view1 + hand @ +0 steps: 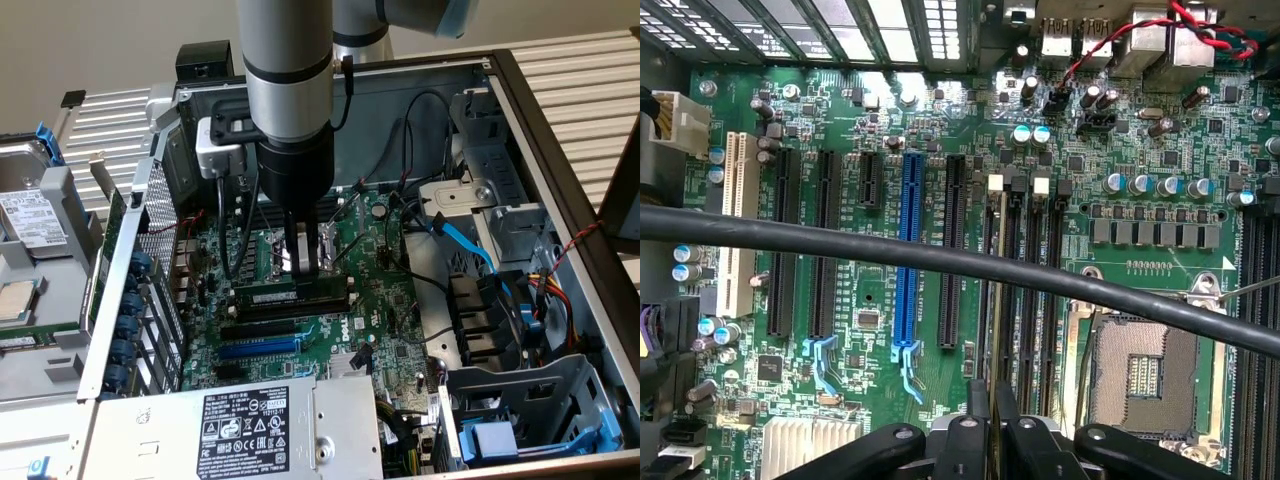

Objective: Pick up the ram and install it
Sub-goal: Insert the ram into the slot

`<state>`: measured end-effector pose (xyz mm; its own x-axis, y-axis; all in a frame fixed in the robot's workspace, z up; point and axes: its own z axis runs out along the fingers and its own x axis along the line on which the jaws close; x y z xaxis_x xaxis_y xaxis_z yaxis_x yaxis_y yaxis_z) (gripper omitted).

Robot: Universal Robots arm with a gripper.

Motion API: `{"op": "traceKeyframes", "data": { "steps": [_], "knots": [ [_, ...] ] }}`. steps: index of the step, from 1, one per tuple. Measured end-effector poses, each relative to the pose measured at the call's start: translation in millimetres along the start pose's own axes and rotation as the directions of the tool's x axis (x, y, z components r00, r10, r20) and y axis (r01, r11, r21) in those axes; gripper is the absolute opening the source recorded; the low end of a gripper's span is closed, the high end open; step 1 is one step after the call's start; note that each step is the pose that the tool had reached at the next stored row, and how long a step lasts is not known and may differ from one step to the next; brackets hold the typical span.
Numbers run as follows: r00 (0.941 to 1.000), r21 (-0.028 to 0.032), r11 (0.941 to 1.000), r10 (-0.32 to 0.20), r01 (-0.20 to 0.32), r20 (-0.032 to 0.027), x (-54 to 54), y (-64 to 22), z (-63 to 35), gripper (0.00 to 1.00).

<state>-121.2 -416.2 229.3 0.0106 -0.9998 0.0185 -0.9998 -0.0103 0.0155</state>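
Note:
The ram (296, 294), a long green stick with a white label, stands on edge in a black memory slot on the motherboard (380, 300), inside the open computer case. My gripper (306, 265) comes straight down onto the stick's top edge near its middle, fingers shut on it. In the wrist view the ram (986, 320) shows edge-on as a thin line running away from the gripper (992, 408), along the slot with the white latch (995, 183). The two dark fingers (972, 415) stand close together on either side of it.
A black cable (940, 258) crosses the wrist view. Beside the memory slots lie the blue slot (908, 250) and the CPU socket (1140, 375). The power supply (250, 430), a drive cage (520, 420), a blue cable (470, 245) and the case walls (150, 250) crowd the board.

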Motion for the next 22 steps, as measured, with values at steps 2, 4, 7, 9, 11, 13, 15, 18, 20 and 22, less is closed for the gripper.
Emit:
{"op": "traceKeyframes", "data": {
  "steps": [2, 4, 7, 9, 11, 13, 15, 18, 20, 22],
  "knots": [
    [1.0000, 0.0000, 1.0000, 0.000, 0.000, -0.0001, 0.0, 0.0, 0.2, 0.14],
    [1.0000, 0.0000, 1.0000, 0.000, 0.000, 0.0000, 0.0, 0.0, 1.0, 0.14],
    [1.0000, 0.0000, 1.0000, 0.000, 0.000, -0.0001, 0.0, 0.0, 2.0, 0.14],
    [1.0000, 0.0000, 1.0000, 0.000, 0.000, 0.0000, 0.0, 0.0, 2.4, 0.14],
    [1.0000, 0.0000, 1.0000, 0.000, 0.000, 0.0000, 0.0, 0.0, 2.7, 0.14],
    [1.0000, -0.0001, 1.0000, 0.000, 0.000, -0.0001, -0.1, 0.0, 3.0, 0.14],
    [1.0000, 0.0000, 1.0000, 0.000, 0.000, 0.0000, -0.1, 0.0, 3.5, 0.14],
    [1.0000, -0.0001, 1.0000, 0.000, 0.000, -0.0001, -0.1, 0.0, 3.9, 0.14],
    [1.0000, -0.0001, 1.0000, 0.000, 0.000, -0.0001, -0.1, 0.0, 4.1, 0.14],
    [1.0000, 0.0000, 1.0000, 0.000, 0.000, 0.0000, -0.1, -0.1, 4.4, 0.14]
  ]
}}
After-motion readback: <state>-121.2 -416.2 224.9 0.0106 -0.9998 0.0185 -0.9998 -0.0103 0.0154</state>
